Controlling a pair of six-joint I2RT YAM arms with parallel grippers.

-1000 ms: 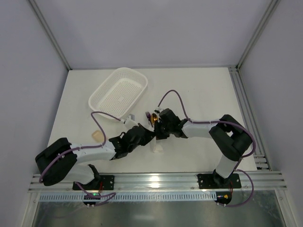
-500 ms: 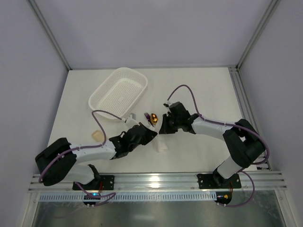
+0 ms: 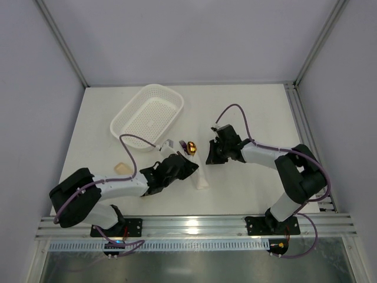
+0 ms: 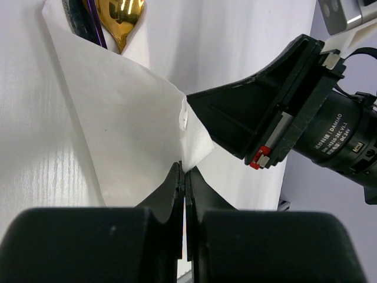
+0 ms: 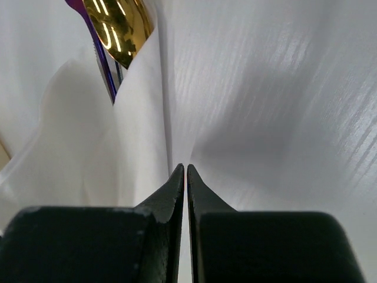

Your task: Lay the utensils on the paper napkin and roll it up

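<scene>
Overhead: rolled napkin (image 3: 200,177) lies below-right of basket (image 3: 148,115), with gold spoon (image 3: 192,147) and fork (image 3: 184,143) poking out its basket-side end. L gripper (image 3: 189,169) covers part of the roll; R gripper (image 3: 210,158) sits just right of it. Beige slab (image 3: 122,168) lies below basket.
L wrist: jaws together, tips at napkin edge; can't tell if paper's pinched. R gripper close opposite.
R wrist: jaws together, nothing between, beside the fold.
Vs 1 s ago: R gripper has backed off the roll.
</scene>
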